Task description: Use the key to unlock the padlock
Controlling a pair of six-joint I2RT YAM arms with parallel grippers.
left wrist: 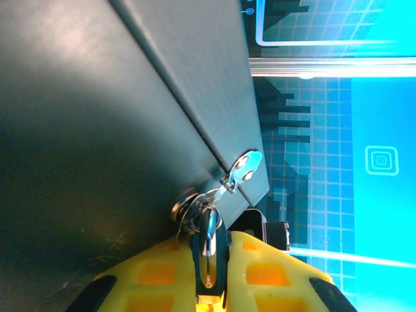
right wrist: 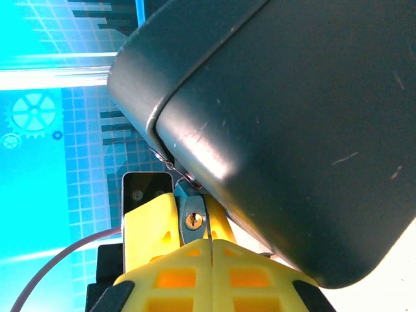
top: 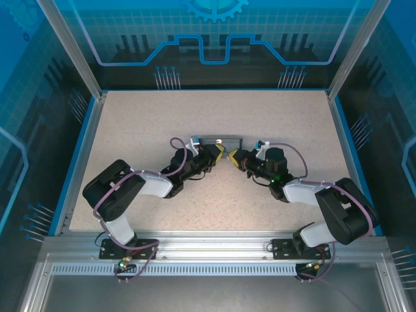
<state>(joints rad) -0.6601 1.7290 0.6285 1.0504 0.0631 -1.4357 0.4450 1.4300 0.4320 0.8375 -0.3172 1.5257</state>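
Note:
A dark grey box [top: 220, 140] lies at the middle of the table, and both grippers meet at its near side. My left gripper [top: 221, 153] is shut on the padlock [left wrist: 221, 250], which hangs by wire rings [left wrist: 188, 209] from the box's silver hasp [left wrist: 246, 168]. In the right wrist view the padlock's grey underside [right wrist: 188, 207] shows its brass keyhole [right wrist: 194, 221] between the left gripper's yellow fingers [right wrist: 151, 227]. My right gripper [right wrist: 212, 246] is shut on the key [right wrist: 209, 234], a thin dark sliver edge-on, its tip just right of the keyhole.
The box [right wrist: 292, 130] looms close over both wrists. The speckled beige table [top: 195, 110] is fenced by blue printed walls [top: 214, 39] and metal corner posts. An aluminium rail [top: 208, 250] carries the arm bases at the near edge.

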